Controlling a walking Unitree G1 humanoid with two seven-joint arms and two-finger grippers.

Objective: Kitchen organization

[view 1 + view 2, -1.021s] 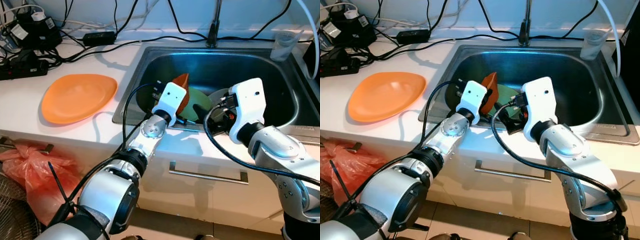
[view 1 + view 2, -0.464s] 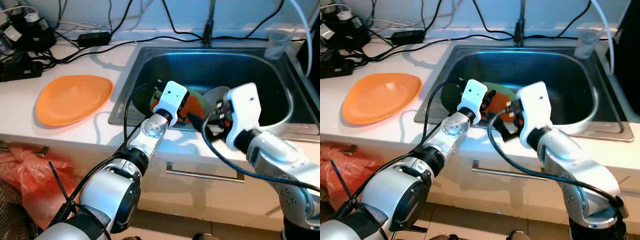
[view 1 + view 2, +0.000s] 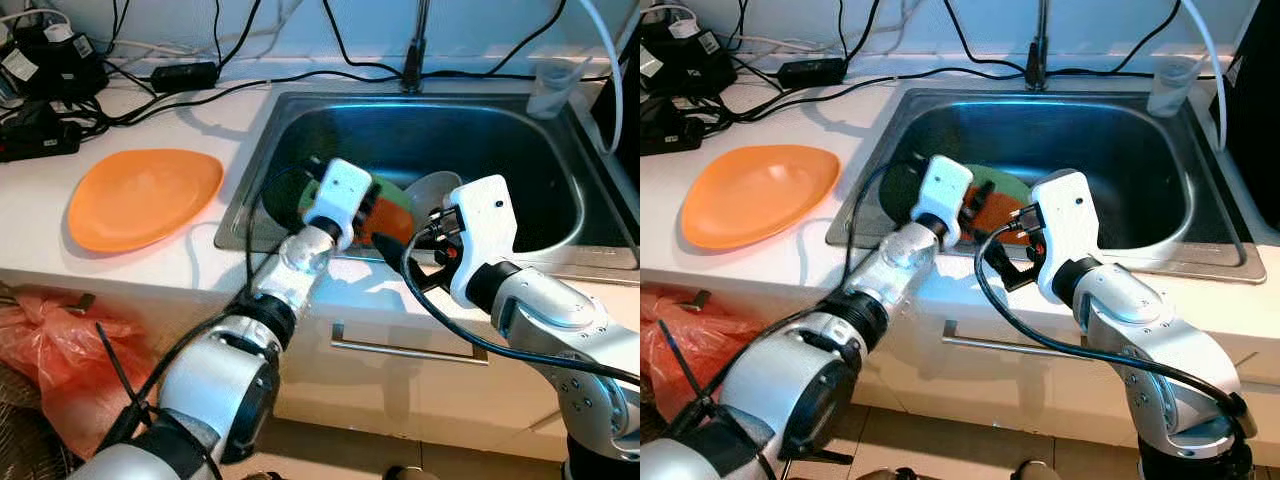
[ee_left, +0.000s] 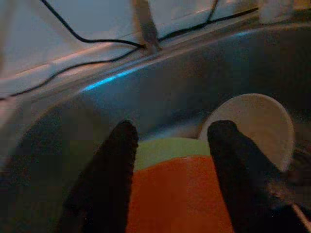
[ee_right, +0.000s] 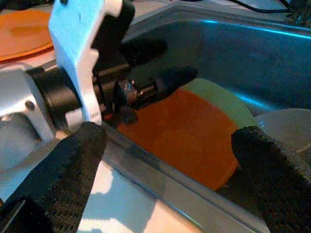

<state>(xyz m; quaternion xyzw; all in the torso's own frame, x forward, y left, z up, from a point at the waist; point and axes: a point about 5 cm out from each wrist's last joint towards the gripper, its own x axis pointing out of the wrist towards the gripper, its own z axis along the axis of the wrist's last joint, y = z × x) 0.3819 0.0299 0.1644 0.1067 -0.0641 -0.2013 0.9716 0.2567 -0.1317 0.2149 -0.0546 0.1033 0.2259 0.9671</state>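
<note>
Take the sink (image 3: 560, 165) as your reference. Well to its left on the white counter (image 3: 60, 270) you have an orange plate (image 3: 142, 194) lying flat, with black power strips and cables (image 3: 50, 80) behind it toward the wall.

At the sink's front-left, your left gripper (image 4: 172, 145) reaches over the rim into the basin. Its two black fingers (image 4: 109, 174) stand apart on either side of a second orange plate (image 5: 182, 133); whether they press on its edge you cannot tell from these views. That plate sits tilted inside the sink, close to the front wall, overlapping a green plate (image 4: 165, 145), with a white dish (image 4: 252, 126) just beyond it toward the sink's right.

Your right gripper (image 5: 170, 160) hovers at the sink's front rim, fingers spread wide, holding nothing, facing the orange plate in the basin.

At the sink's far right corner stands a clear cup (image 3: 552, 90).
</note>
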